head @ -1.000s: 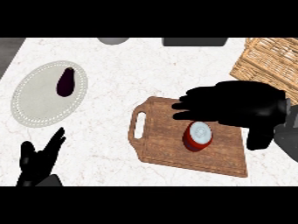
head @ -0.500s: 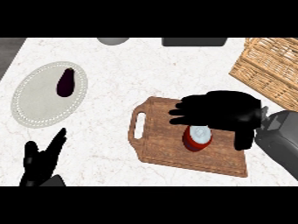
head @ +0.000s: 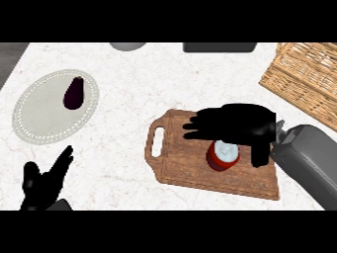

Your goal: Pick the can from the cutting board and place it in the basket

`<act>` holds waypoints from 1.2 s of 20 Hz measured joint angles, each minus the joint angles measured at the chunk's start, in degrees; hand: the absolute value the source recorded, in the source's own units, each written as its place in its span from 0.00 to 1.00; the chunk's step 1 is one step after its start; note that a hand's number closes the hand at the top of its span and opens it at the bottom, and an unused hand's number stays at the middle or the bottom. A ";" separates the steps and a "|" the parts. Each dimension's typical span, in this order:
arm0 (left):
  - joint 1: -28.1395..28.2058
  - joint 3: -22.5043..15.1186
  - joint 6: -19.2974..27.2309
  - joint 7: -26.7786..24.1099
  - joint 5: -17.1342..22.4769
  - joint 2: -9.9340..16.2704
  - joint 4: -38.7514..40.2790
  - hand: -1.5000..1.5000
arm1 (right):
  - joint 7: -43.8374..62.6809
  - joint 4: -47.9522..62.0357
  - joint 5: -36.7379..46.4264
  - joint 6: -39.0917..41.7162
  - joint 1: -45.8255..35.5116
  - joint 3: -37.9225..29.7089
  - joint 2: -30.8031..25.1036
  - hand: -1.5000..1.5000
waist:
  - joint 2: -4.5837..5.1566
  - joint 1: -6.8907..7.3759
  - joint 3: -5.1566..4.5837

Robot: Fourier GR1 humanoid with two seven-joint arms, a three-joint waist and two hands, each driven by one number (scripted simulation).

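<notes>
Red can [head: 223, 155] stands upright on the wooden cutting board [head: 178, 168], mid-board. Right hand [head: 233, 123] hovers over it, fingers spread and released, thumb down beside the can's right side; not grasping. Left hand [head: 45, 180] rests open at lower left, fingers up. Wicker basket [head: 313, 81] sits upper right. Eggplant [head: 74, 92] lies on the plate [head: 39, 118].

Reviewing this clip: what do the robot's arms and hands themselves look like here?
Both hands are plain black with slim fingers and a thumb: the right hand and the left hand. Only the right forearm shows, a smooth grey rounded casing. No cables or markings visible.
</notes>
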 measured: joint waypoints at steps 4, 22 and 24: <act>0.04 0.70 -0.39 -0.06 -0.27 -0.47 0.28 0.50 | -0.69 -0.13 2.48 -1.05 1.80 0.53 1.18 0.00 | -0.07 -0.17 0.06; 0.38 2.72 -1.98 0.27 -1.55 -1.79 0.17 0.50 | -4.73 9.15 15.23 -5.51 4.00 1.37 5.99 0.00 | -0.05 -0.16 0.08; 0.74 3.02 -2.27 0.80 -1.54 -1.71 -0.52 0.50 | -4.64 9.05 16.19 -5.71 4.71 1.22 6.93 0.00 | -0.03 -0.20 -0.10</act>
